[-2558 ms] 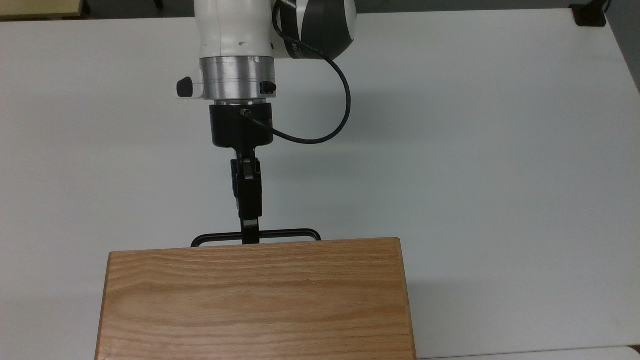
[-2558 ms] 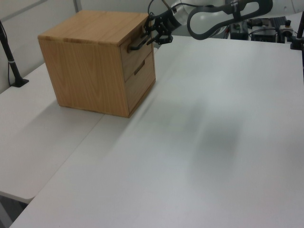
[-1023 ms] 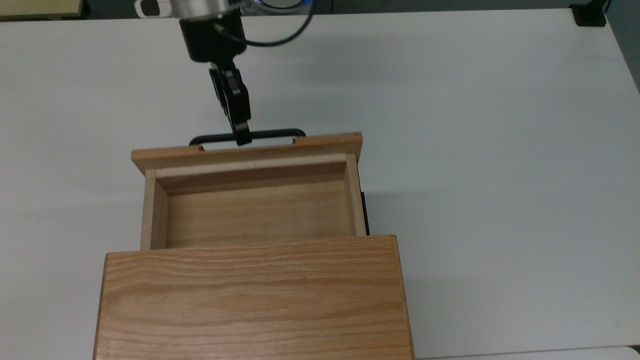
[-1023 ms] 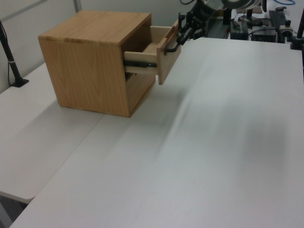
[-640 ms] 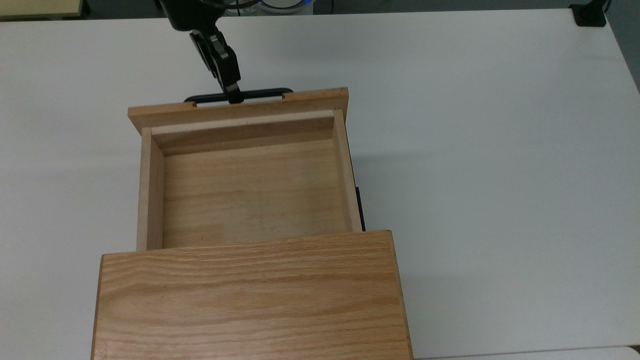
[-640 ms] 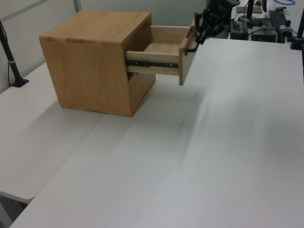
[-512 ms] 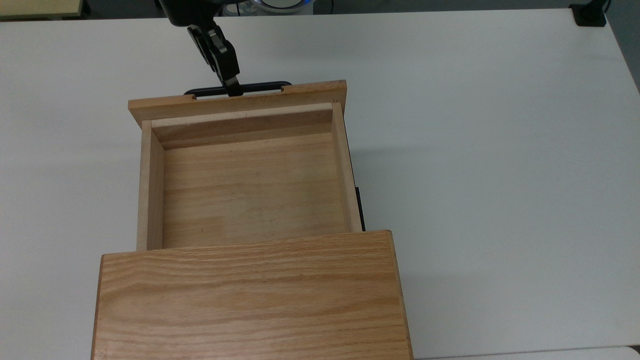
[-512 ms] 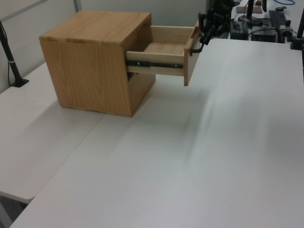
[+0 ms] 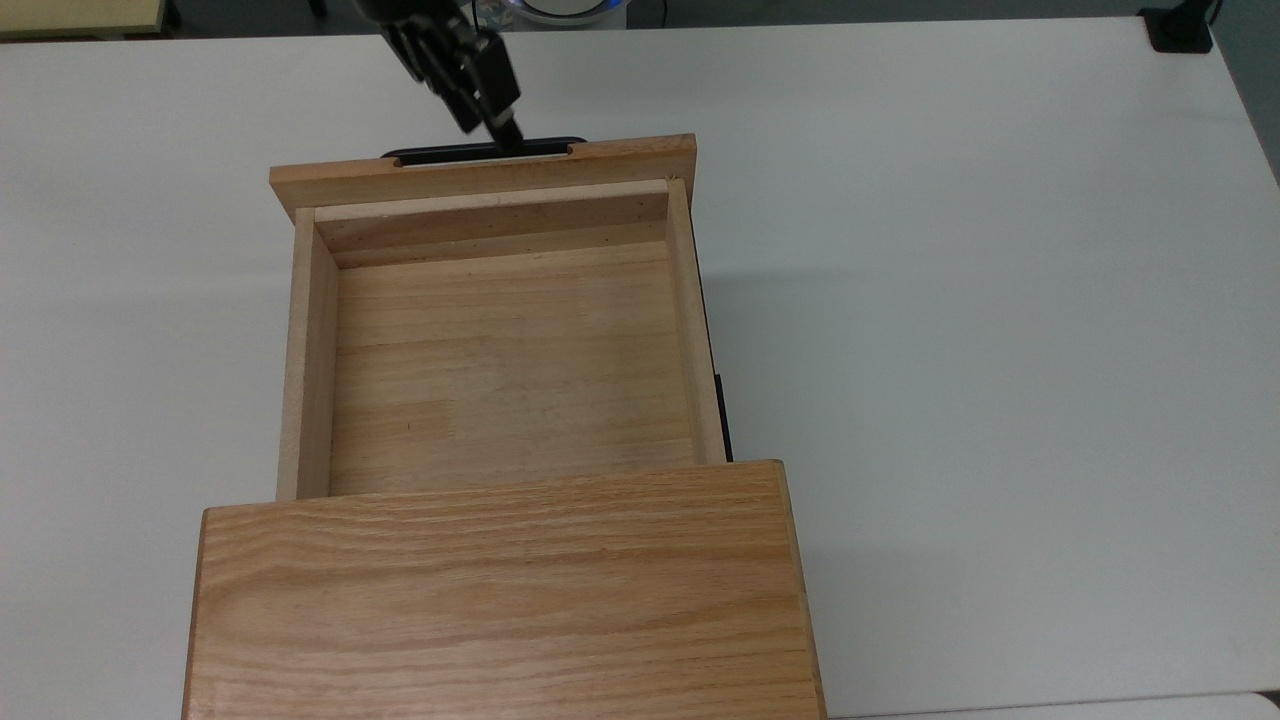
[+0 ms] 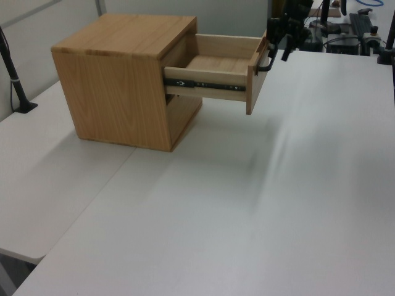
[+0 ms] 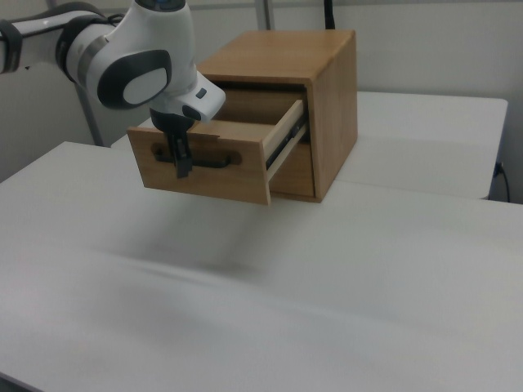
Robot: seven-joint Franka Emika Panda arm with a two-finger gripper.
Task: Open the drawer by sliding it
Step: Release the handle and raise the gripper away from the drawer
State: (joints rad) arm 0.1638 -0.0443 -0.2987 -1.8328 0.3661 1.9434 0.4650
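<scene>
Drawer [image 9: 505, 355] is now pulled far out of the cabinet casing [image 9: 500, 595]; in the top view nearly the whole pale plank floor is bare, and in the left view the black slide rail [image 10: 207, 84] runs exposed along its side. Half a second ago the front panel [image 11: 200, 166] sat a little closer to the casing, and a couple of seconds back it was flush shut, so I read the slide as essentially done. The casing itself has held its place on the white bench [image 9: 1000, 300].

My claw [image 9: 505, 133] has changed its lean: in the top view it now slants in from the top view's left toward the handle [image 9: 440, 155], meeting the bar right of its middle, where before it came down more squarely. In the right view it hangs in front of the panel over the bar. It is no longer clamped on the handle and has let go.

My judgement: the rail looks near its stop, so more pulling would risk dragging the casing.
</scene>
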